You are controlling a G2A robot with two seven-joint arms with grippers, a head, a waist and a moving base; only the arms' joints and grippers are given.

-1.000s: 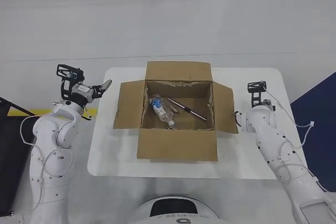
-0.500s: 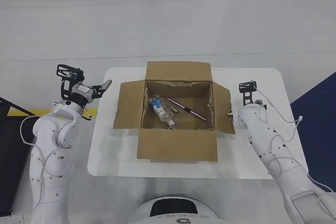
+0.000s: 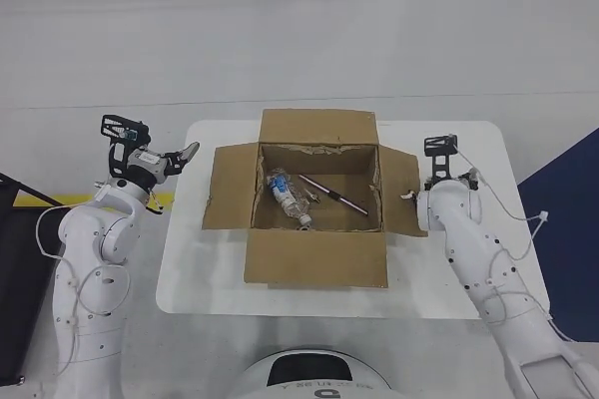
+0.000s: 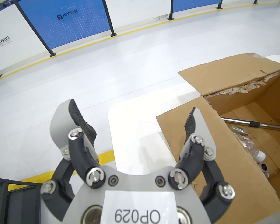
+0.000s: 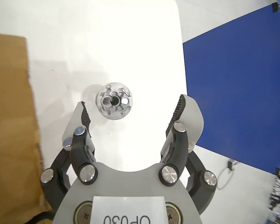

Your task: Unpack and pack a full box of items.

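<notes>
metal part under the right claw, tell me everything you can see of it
The metal part is a small, round, silvery piece with a central hole ringed by notches and smaller holes. It sits hole-up on the white table, apart from the cardboard box flap. The open right claw hangs over it without touching.

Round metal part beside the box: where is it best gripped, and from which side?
Probably across its outer rim, from straight above: the round metal part stands with its bore facing up, free on the table, the open right gripper above it.
</notes>
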